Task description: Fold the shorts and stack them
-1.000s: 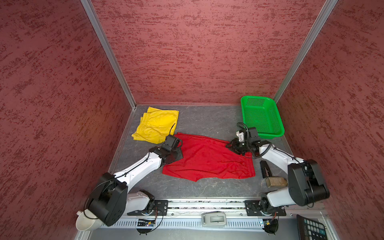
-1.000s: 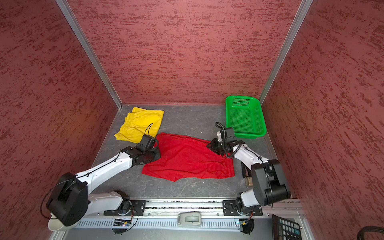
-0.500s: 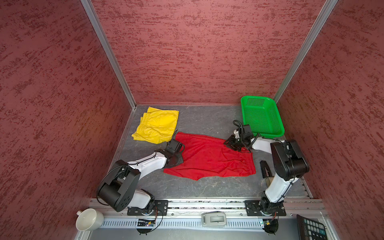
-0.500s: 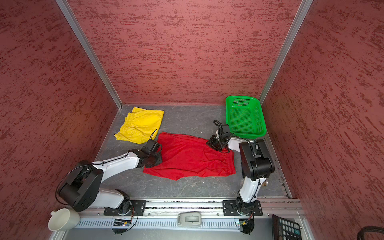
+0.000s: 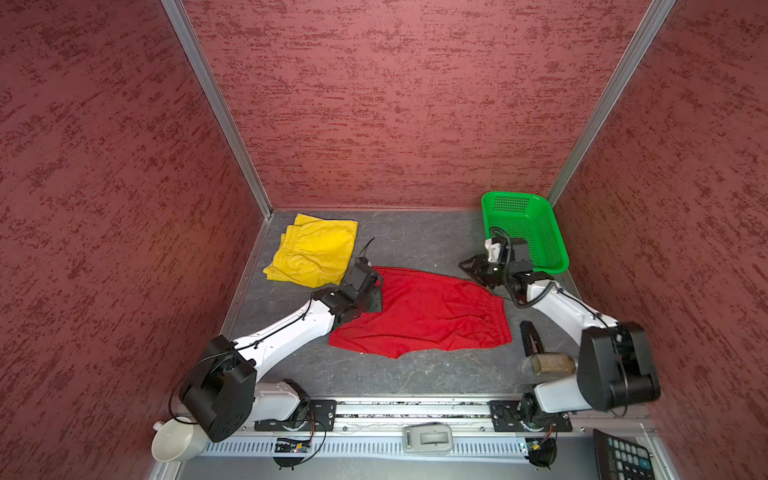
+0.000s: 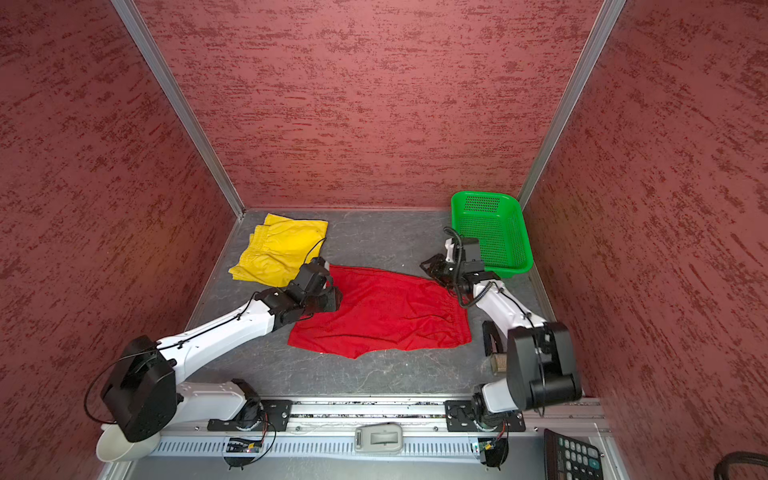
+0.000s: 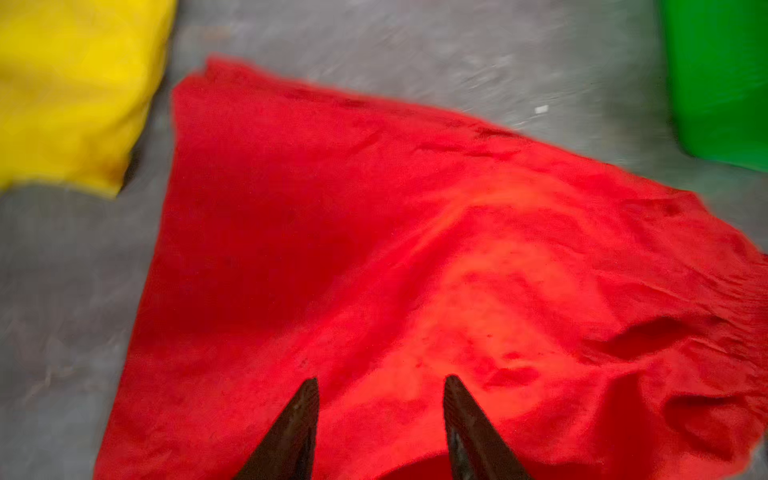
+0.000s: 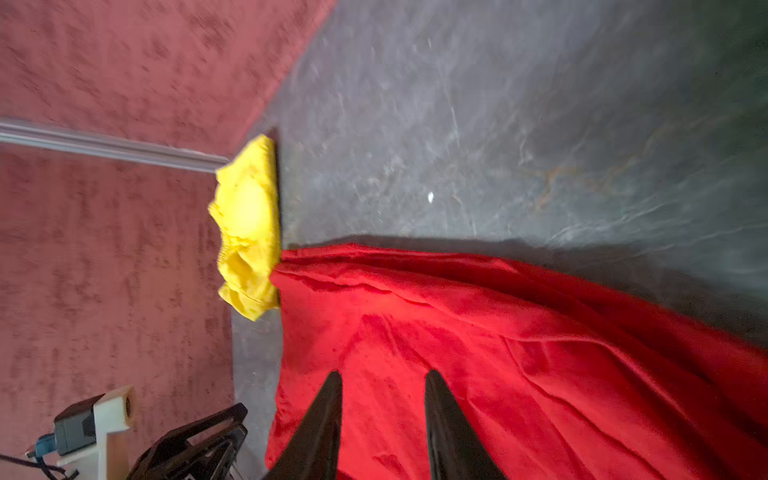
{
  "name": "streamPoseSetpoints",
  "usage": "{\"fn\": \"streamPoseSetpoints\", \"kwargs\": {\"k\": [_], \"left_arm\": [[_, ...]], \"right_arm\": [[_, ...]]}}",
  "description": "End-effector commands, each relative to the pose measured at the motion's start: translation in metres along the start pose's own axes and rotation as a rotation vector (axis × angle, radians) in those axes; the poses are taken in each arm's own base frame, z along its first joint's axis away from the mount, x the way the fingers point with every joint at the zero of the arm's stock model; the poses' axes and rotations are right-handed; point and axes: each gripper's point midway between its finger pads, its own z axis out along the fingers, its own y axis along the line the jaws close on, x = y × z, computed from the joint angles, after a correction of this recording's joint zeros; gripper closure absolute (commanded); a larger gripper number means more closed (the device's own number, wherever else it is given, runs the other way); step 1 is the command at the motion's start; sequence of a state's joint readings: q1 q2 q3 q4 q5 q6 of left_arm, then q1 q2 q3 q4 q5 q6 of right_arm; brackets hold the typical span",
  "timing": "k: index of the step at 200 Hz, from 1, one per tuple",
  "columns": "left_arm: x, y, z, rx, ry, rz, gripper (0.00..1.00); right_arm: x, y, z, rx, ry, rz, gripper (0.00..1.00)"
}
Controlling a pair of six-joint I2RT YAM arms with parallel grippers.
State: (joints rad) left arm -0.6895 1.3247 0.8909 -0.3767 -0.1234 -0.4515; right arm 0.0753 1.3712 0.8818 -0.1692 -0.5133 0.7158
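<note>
The yellow shorts are judged already folded and are laid at the rear left of the table. The left gripper is held low over the left edge of the red shorts, jaws spread, nothing pinched. The red shorts are folded once in half at mid-table, not yet stacked. The right gripper is poised at their right rear corner, jaws parted and empty.

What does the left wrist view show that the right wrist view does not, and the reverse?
Only the left wrist view: the green plastic basket. Only the right wrist view: the textured red wall and its aluminium corner post. Both: the bright red thin fabric shorts lying on the grey table, with the bright yellow fabric shorts near them.
</note>
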Motion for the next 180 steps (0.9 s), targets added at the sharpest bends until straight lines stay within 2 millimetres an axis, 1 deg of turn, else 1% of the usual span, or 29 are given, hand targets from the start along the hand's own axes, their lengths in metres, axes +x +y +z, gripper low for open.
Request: {"fn": "streamPoseSetpoints", "kwargs": {"k": [1, 8, 9, 11, 17, 23, 33, 36, 40, 49, 63, 87, 104, 117, 145, 158, 180], "left_arm": [[-0.031, -0.059, 0.0, 0.12, -0.135, 0.323, 0.46], [-0.033, -0.079, 0.003, 0.162, -0.153, 0.395, 0.45], [-0.031, -0.08, 0.007, 0.162, -0.145, 0.403, 0.44], [-0.031, -0.087, 0.006, 0.176, -0.15, 0.427, 0.44], [-0.028, -0.102, 0.014, 0.208, -0.145, 0.482, 0.43], [-0.029, -0.118, 0.017, 0.244, -0.146, 0.529, 0.41], [-0.022, -0.141, 0.031, 0.289, -0.119, 0.602, 0.4], [-0.017, -0.148, 0.036, 0.3, -0.106, 0.624, 0.39], [-0.016, -0.157, 0.041, 0.316, -0.103, 0.649, 0.38], [-0.01, -0.178, 0.051, 0.354, -0.095, 0.705, 0.37], [0.004, -0.209, 0.063, 0.427, -0.074, 0.775, 0.36], [0.026, -0.25, 0.075, 0.55, -0.04, 0.827, 0.35], [0.037, -0.267, 0.083, 0.604, -0.018, 0.846, 0.34], [0.047, -0.274, 0.091, 0.627, 0.006, 0.864, 0.33], [0.065, -0.281, 0.106, 0.647, 0.053, 0.904, 0.32], [0.073, -0.285, 0.108, 0.675, 0.066, 0.921, 0.32], [0.086, -0.288, 0.113, 0.704, 0.097, 0.946, 0.31]], "right_arm": [[-0.007, -0.031, -0.033, 0.068, -0.032, 0.058, 0.64], [-0.011, -0.039, -0.044, 0.076, -0.053, 0.07, 0.63], [-0.012, -0.04, -0.046, 0.078, -0.056, 0.072, 0.63], [-0.013, -0.043, -0.049, 0.081, -0.062, 0.077, 0.63], [-0.016, -0.052, -0.057, 0.089, -0.078, 0.096, 0.63], [-0.018, -0.059, -0.065, 0.092, -0.092, 0.114, 0.63], [-0.021, -0.072, -0.077, 0.096, -0.114, 0.152, 0.63], [-0.022, -0.075, -0.079, 0.095, -0.118, 0.161, 0.63], [-0.023, -0.079, -0.083, 0.095, -0.129, 0.171, 0.63], [-0.023, -0.087, -0.09, 0.098, -0.148, 0.193, 0.63], [-0.024, -0.096, -0.097, 0.099, -0.174, 0.215, 0.63], [-0.022, -0.114, -0.104, 0.1, -0.201, 0.268, 0.63], [-0.018, -0.124, -0.105, 0.097, -0.21, 0.309, 0.62], [-0.016, -0.127, -0.105, 0.093, -0.213, 0.326, 0.62], [-0.012, -0.135, -0.106, 0.118, -0.221, 0.345, 0.61], [-0.012, -0.138, -0.108, 0.132, -0.227, 0.354, 0.61], [-0.012, -0.139, -0.109, 0.136, -0.235, 0.364, 0.61]]}}
